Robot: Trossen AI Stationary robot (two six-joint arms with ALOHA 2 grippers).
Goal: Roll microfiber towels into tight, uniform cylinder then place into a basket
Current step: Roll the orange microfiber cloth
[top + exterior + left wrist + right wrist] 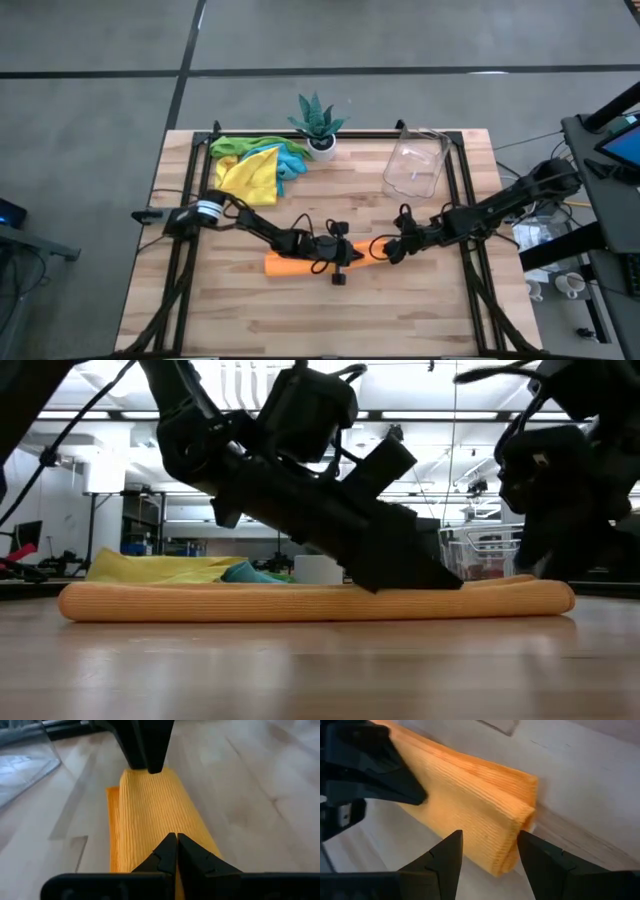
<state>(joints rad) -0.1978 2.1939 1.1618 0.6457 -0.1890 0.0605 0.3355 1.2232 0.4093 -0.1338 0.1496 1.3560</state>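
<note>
- Where the two arms meet near the middle of the wooden table [300, 310], an orange towel roll [300, 262] lies flat, a long ribbed cylinder with both grippers at it.
- The left gripper [176, 851] has its fingers clenched together with nothing between them; their joined tips press down on top of the roll, which runs straight ahead from those tips.
- In the low view that dark wedge of a gripper [420, 575] comes down at a slant and touches the roll's [300, 602] upper side, toward the end by the right arm.
- The right gripper [487, 852] stands with its fingers spread apart, one on each side of the roll's [470, 805] end; the folded end sits just in front of the gap between them, and I cannot tell whether either finger touches the cloth.
- Well beyond the fingers of both arms, at the table's far edge, the clear plastic basket [415, 165] lies tilted.
- A heap of yellow, green and blue towels [255, 165] lies at the same far edge, touching a small potted plant [319, 124].
</note>
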